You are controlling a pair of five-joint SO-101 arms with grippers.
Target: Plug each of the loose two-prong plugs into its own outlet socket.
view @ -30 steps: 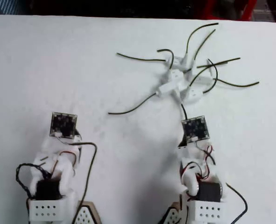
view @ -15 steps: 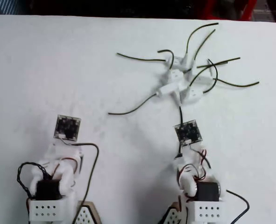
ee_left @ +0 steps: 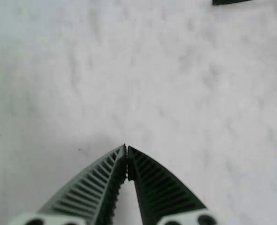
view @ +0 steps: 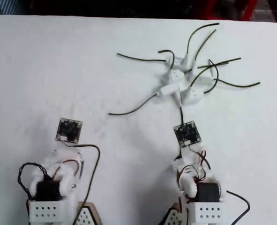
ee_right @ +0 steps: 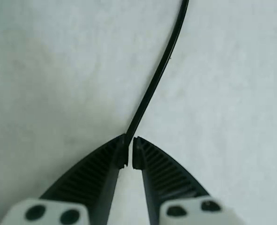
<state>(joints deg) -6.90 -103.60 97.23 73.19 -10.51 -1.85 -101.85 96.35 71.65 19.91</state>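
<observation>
Because the task needs each loose plug seated in its own socket, I start at the tangle of plugs and sockets [view: 183,79]. It is a knot of small white moulded plastic blocks, with thin dark cords curling out like spokes. One glossy black cord [ee_right: 162,68] trails from the tangle toward the arm bases and runs into the tips of the right gripper [ee_right: 129,145]. Its ribbed dark jaws are closed down on the cord, I judge as a way of drawing its plug free of the pile. Farther from the tangle, off to the side, the left gripper [ee_left: 127,152] has its ribbed jaws pressed together on nothing. It is parked over the matte white table [view: 58,61], likely waiting.
</observation>
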